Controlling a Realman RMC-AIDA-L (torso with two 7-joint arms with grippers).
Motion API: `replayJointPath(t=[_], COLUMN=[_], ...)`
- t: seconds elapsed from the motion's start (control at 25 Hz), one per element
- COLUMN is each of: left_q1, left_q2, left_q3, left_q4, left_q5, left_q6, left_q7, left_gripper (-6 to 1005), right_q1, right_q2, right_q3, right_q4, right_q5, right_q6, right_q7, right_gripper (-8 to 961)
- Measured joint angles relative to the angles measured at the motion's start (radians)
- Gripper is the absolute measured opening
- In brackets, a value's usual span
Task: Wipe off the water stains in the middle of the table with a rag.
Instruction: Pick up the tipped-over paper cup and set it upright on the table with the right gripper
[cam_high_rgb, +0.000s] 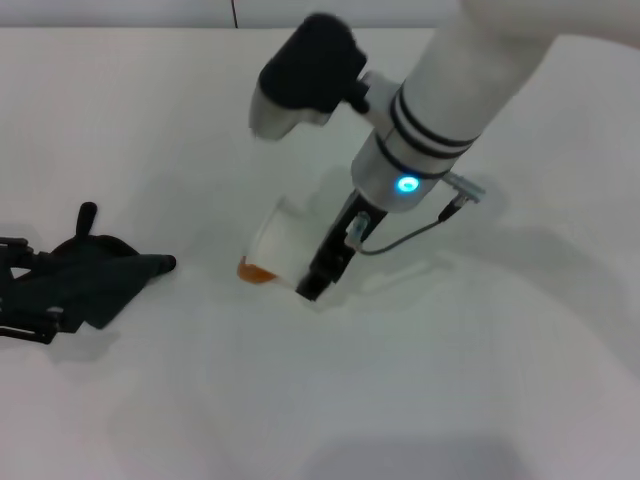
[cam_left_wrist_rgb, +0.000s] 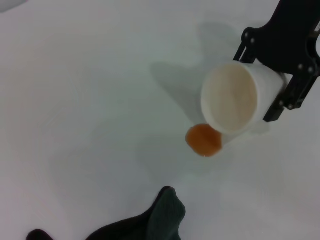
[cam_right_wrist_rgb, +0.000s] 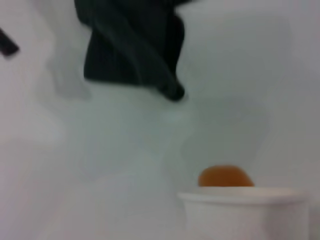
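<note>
The water stain (cam_high_rgb: 255, 270) is a small orange-brown blot on the white table (cam_high_rgb: 450, 380). It lies just under the rim of a tilted white paper cup (cam_high_rgb: 280, 240). My right gripper (cam_high_rgb: 300, 262) is shut on the cup, mouth turned toward the rag. The left wrist view shows the blot (cam_left_wrist_rgb: 203, 140), the cup (cam_left_wrist_rgb: 232, 97) and the right gripper (cam_left_wrist_rgb: 265, 80) clamped across it. The dark rag (cam_high_rgb: 95, 275) lies crumpled at the left, against my left gripper (cam_high_rgb: 22, 290). The right wrist view shows the rag (cam_right_wrist_rgb: 132, 45), the blot (cam_right_wrist_rgb: 225, 176) and the cup rim (cam_right_wrist_rgb: 245, 197).
The right arm's white forearm (cam_high_rgb: 450, 90) reaches in from the top right over the middle of the table. The rag's pointed corner (cam_left_wrist_rgb: 167, 210) lies a short way from the blot.
</note>
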Motion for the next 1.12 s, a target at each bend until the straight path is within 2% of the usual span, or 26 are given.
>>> replayJointPath(t=[0.12, 0.24, 0.44, 0.6, 0.92, 1.12], left_q1=[0.006, 0.006, 0.003, 0.005, 0.002, 0.008], left_q2=[-0.001, -0.001, -0.004, -0.013, -0.024, -0.025], left_q3=[-0.009, -0.009, -0.031, -0.048, -0.060, -0.061], left_q4=[0.000, 0.000, 0.000, 0.000, 0.000, 0.000], left_q5=[-0.004, -0.005, -0.044, -0.085, -0.114, -0.126], left_q6=[-0.001, -0.001, 0.000, -0.001, -0.002, -0.004], left_q7=[0.001, 0.001, -0.001, 0.003, -0.003, -0.007], left_gripper=[848, 848, 848, 848, 848, 848], right_q1=[-0.072, -0.196, -0.377, -0.504, -0.754, -0.820], right_q2=[-0.002, -0.004, -0.003, -0.004, -0.007, -0.012], right_q3=[0.113, 0.224, 0.407, 0.523, 0.738, 0.846], right_q4=[-0.079, -0.228, -0.359, -0.405, -0.400, -0.281], right_q5=[-0.089, -0.205, -0.199, -0.111, 0.259, 0.443], right_q6=[-0.030, -0.080, -0.110, -0.102, -0.114, -0.210], right_q7=[-0.030, -0.068, -0.240, -0.415, -0.902, -1.169], right_gripper=[640, 627, 621, 619, 616, 617])
